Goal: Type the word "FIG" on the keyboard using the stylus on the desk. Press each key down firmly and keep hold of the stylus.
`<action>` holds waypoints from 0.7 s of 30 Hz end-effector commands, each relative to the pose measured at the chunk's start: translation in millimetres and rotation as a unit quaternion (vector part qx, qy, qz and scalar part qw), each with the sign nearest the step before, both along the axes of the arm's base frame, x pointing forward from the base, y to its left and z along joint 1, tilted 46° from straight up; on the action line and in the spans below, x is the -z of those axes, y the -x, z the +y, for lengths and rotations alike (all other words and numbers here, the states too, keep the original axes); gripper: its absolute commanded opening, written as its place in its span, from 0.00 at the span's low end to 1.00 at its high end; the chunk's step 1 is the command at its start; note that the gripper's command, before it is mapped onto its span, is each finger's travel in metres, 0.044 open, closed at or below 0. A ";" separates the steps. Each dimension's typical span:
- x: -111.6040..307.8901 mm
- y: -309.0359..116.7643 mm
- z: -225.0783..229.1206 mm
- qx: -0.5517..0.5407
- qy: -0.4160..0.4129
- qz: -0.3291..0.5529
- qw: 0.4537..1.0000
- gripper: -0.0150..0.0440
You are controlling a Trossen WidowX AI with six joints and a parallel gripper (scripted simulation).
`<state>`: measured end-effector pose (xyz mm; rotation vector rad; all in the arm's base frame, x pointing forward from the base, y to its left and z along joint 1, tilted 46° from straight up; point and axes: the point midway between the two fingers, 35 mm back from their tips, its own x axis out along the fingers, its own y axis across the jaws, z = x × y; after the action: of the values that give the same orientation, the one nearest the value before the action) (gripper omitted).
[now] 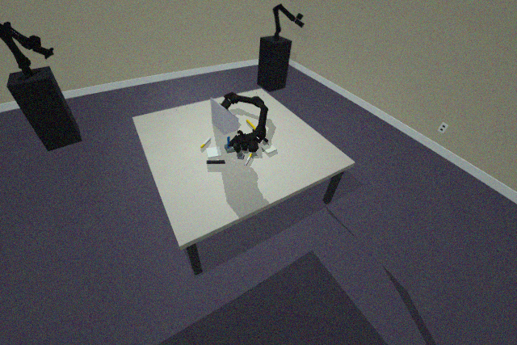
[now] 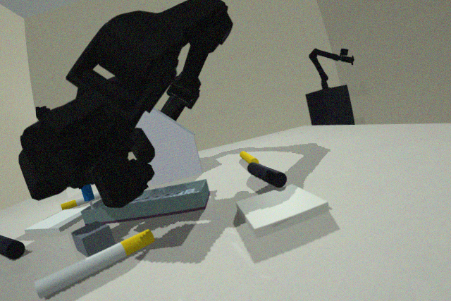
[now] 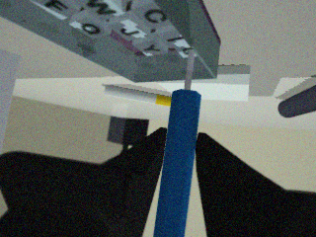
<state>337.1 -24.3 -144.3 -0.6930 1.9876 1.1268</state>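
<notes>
My gripper [image 3: 181, 136] is shut on the blue stylus [image 1: 228, 140] [image 2: 87, 193] [image 3: 182, 163], whose thin grey tip points away from the fingers. The keyboard [image 2: 170, 206] [image 3: 173, 73] is a grey-green tray with white letter keys, partly hidden by the arm in the top and exterior views. In the wrist view the stylus tip meets the last key at the keyboard's near corner, in the row with C and I. That key's letter is partly covered, and how deep it is pressed cannot be told. F, O, W, J and Y keys show beside it, some in shadow.
A grey cube [image 2: 92, 239] and a white-and-yellow marker [image 2: 83, 268] lie before the keyboard. White blocks [image 2: 284, 210] [image 2: 54, 221] flank it. A black-and-yellow marker [image 2: 267, 175], a black cylinder [image 1: 216, 161] and another marker [image 1: 205, 142] lie around. A pale upright panel [image 1: 223, 117] stands behind.
</notes>
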 end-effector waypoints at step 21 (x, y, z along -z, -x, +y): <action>-25.3 -0.8 -25.9 0.011 0.000 -0.006 1.000 0.39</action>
<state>337.5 -50.6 -118.8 -0.6744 1.9818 1.1094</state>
